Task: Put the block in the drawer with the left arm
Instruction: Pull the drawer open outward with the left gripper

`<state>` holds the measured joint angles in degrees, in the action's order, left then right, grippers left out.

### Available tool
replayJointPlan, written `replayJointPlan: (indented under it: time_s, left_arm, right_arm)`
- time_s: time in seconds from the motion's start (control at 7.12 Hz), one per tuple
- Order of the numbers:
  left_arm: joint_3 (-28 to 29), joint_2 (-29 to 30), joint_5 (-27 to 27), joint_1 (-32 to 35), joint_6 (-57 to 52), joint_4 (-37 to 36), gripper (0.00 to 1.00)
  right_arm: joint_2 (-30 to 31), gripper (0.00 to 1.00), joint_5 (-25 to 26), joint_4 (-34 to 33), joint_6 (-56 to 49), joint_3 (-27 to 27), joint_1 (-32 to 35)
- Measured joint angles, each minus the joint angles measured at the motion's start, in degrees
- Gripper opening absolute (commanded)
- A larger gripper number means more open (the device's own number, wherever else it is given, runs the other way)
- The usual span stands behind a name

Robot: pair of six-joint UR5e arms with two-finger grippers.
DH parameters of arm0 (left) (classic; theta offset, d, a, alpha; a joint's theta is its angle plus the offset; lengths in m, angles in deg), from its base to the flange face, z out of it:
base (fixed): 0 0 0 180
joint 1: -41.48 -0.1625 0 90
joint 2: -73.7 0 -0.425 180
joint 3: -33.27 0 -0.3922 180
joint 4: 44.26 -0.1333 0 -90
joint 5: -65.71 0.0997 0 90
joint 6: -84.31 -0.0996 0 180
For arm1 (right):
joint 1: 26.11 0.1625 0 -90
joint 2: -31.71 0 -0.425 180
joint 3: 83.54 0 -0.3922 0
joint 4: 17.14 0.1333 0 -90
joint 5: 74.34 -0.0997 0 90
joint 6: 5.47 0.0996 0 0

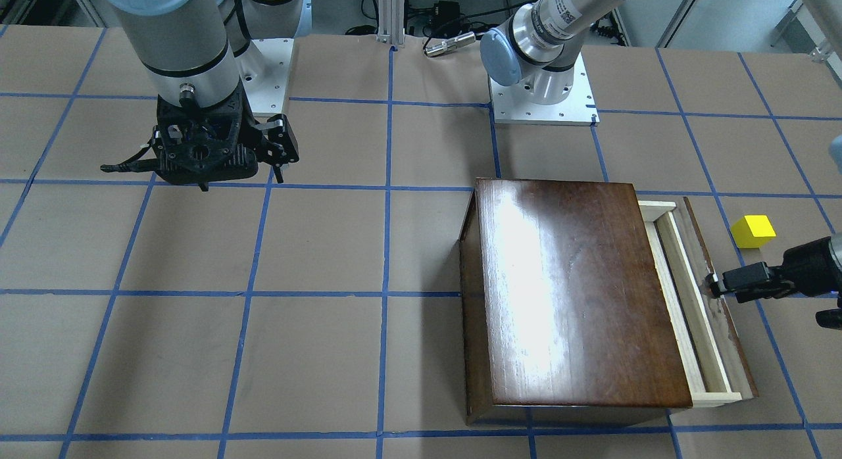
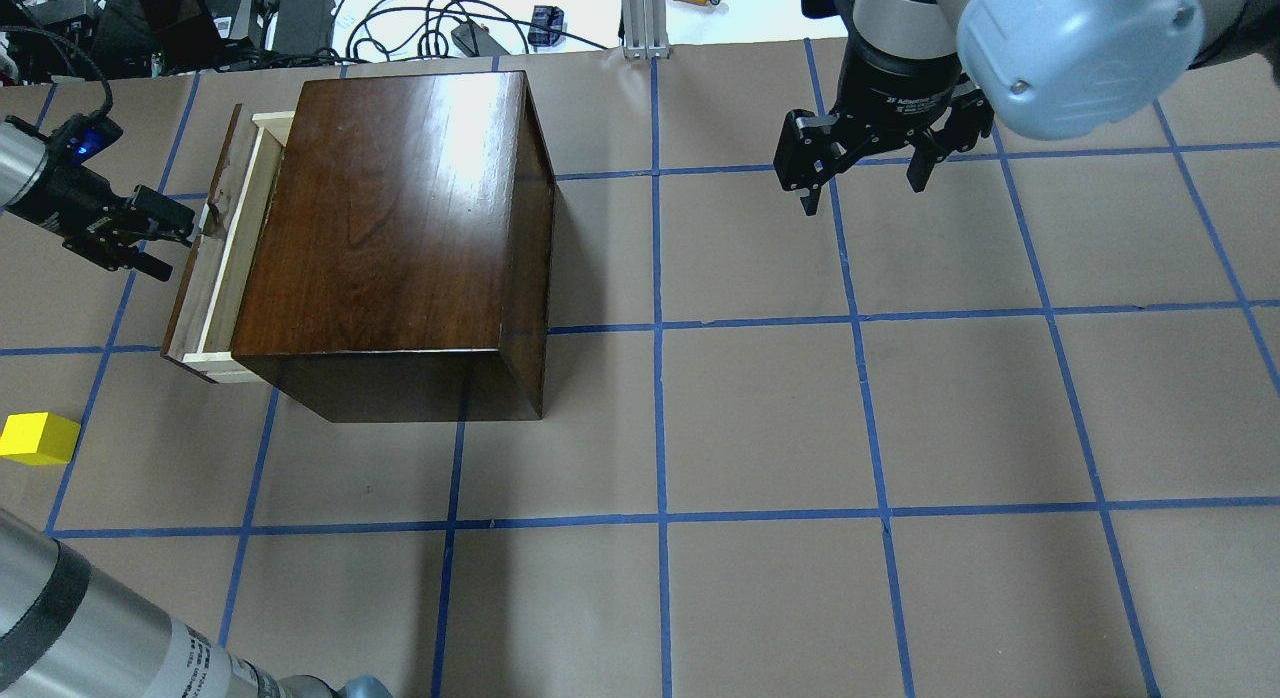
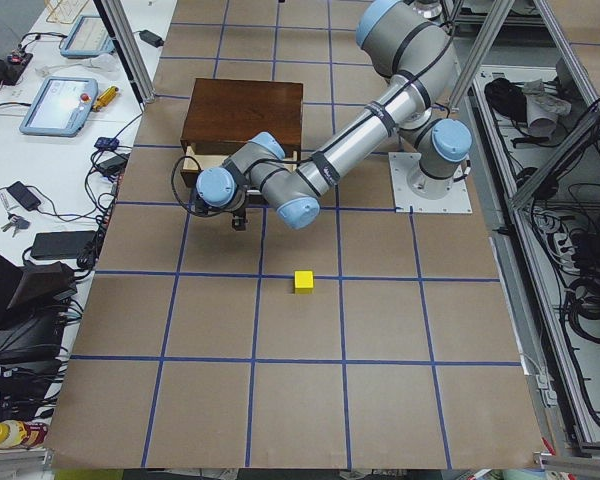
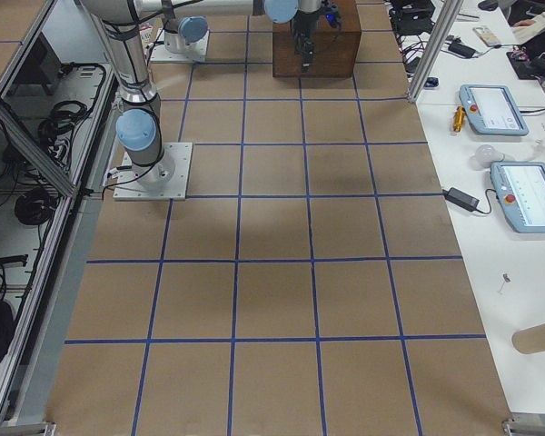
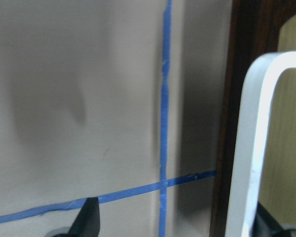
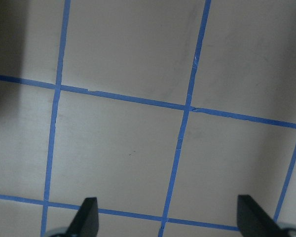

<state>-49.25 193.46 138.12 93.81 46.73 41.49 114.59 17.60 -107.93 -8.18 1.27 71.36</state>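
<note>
Nearest, at the lower left of the overhead view, the block (image 2: 40, 438) sits on the table (image 2: 760, 418), ungrasped and apart from the drawer (image 2: 238, 248). Beyond it, at the left edge, the drawer stands partway out of the wooden box (image 2: 400, 228). The left gripper (image 2: 178, 243) is at its dark front with jaws spread. Opening is still under way; picking up the block and placing it are both left. Farthest, at the upper right, the right gripper (image 2: 860, 183) hangs empty, jaws spread. Its collar reads "2F Adaptive"; the rest is too small to read.
</note>
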Motion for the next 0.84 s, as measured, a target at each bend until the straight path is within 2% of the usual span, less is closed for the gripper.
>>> replayJointPlan:
  time_s: [0.84]
  left_arm:
    - [0.16, -0.34, 1.5, -4.09, -0.89, -0.98, 1.0]
  right_arm:
    - [0.0, 1.0, 0.0, 0.0, 0.01, 0.0, 0.0]
